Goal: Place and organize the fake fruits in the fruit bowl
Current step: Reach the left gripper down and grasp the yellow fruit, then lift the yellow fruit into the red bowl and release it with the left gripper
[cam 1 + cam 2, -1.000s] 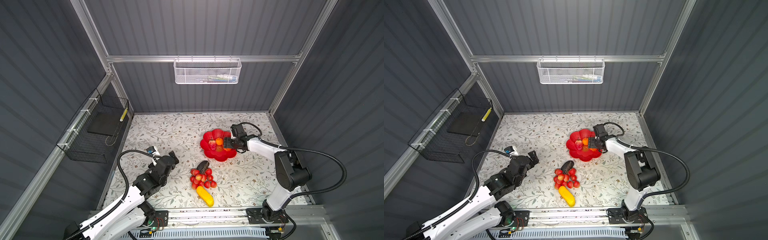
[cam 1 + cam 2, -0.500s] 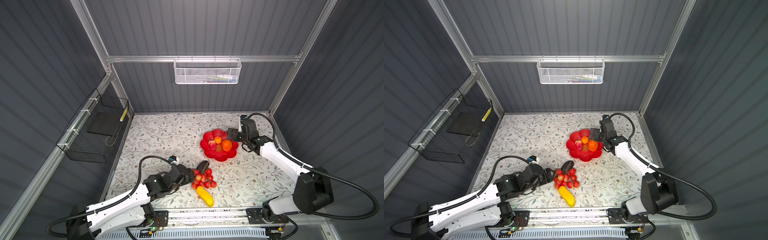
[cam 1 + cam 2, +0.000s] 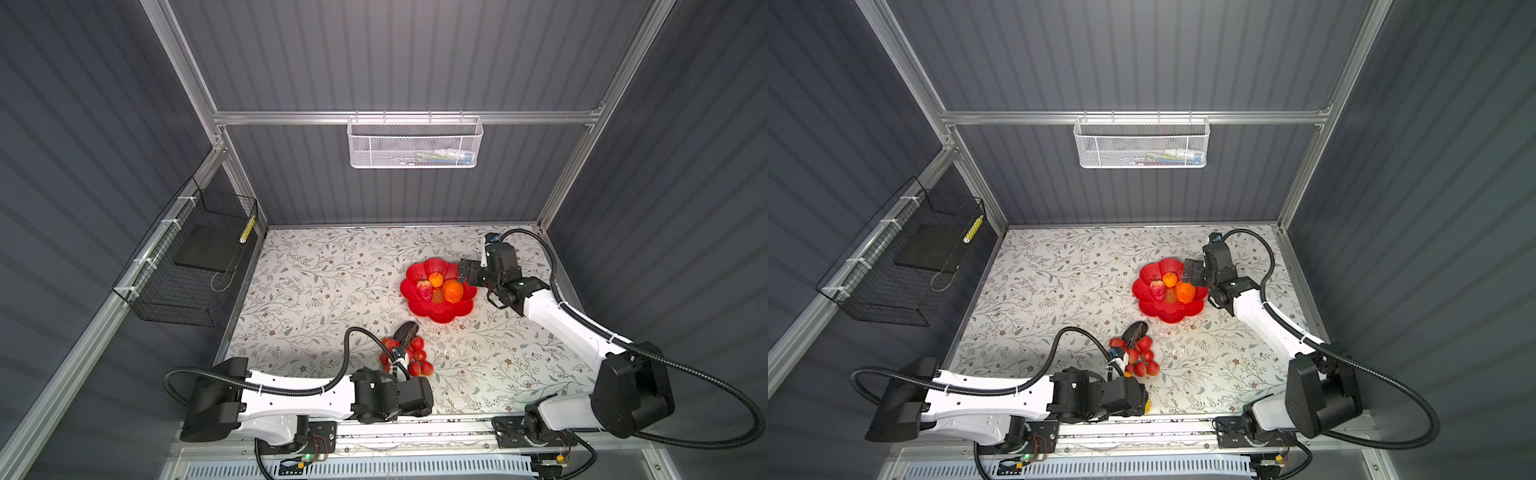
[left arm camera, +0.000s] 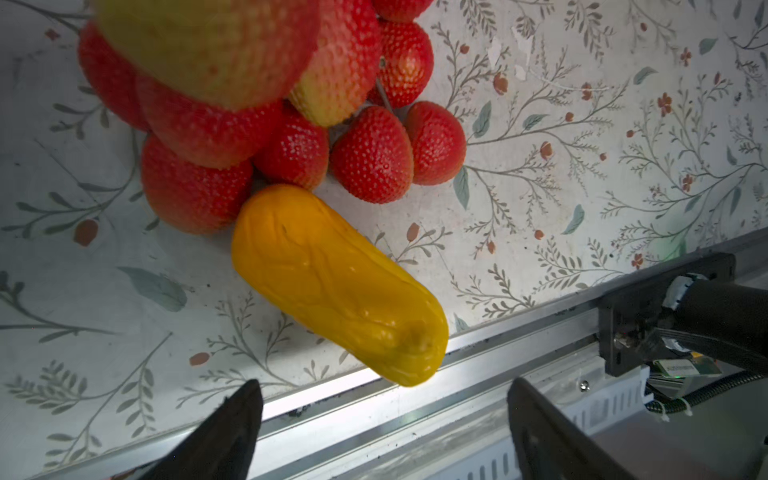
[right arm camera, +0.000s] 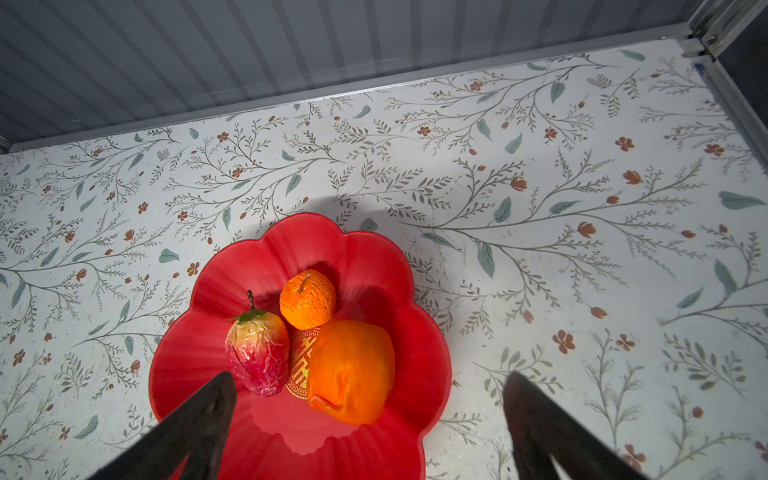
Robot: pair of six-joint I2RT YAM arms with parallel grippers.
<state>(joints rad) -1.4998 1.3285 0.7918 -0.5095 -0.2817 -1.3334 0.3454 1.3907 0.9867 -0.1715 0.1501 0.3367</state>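
Note:
The red flower-shaped fruit bowl (image 3: 440, 316) (image 3: 1168, 314) (image 5: 365, 249) holds a large orange (image 3: 453, 291) (image 5: 351, 370), a small orange (image 3: 436, 279) (image 5: 307, 299) and a red strawberry (image 3: 424, 289) (image 5: 257, 357). My right gripper (image 5: 370, 380) (image 3: 464, 271) hovers open at the bowl's right rim, holding nothing. On the table lie the red bunch (image 3: 416, 357) (image 4: 374, 153), the dark avocado (image 3: 406, 331) and the yellow oblong fruit (image 4: 336, 282). My left gripper (image 4: 382, 390) stands open just beyond the yellow fruit's end by the front rail, not touching it. In both top views the left wrist (image 3: 409, 399) covers most of that fruit.
A metal rail (image 4: 478, 345) runs along the table's front edge right beside the yellow fruit. A white mesh basket (image 3: 415, 143) hangs on the back wall and a black wire basket (image 3: 195, 266) on the left wall. The floral tabletop (image 3: 324, 286) stretches left of the bowl.
The left arm swung from the left side to the front edge, over the yellow fruit. The right gripper let go of the large orange in the bowl and drew back to the right.

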